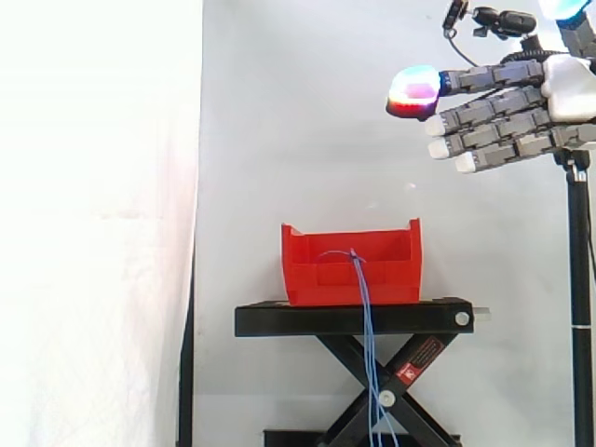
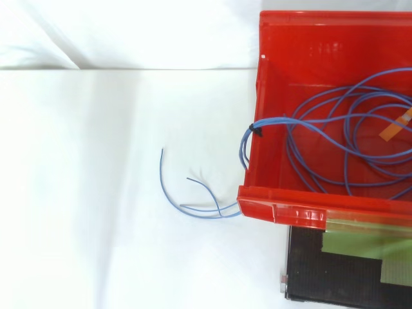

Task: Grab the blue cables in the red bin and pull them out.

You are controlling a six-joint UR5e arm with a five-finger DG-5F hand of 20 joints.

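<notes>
Top view: blue cables point(image 2: 273, 121) coil in red bin point(image 2: 283, 211); side view: hand point(image 1: 568, 88) fingers point(image 1: 494, 102) straight, empty.

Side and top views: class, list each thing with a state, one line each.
red bin: upright on black stand, open-topped.
blue cables: coiled inside red bin, bundle draped over its wall, ends hanging.
black stand: scissor legs extended.
hand: open, fingers straight, held high, holding nothing.

right edge crops red bin point(image 2: 259, 96) and blue cables point(image 2: 270, 121).
</notes>
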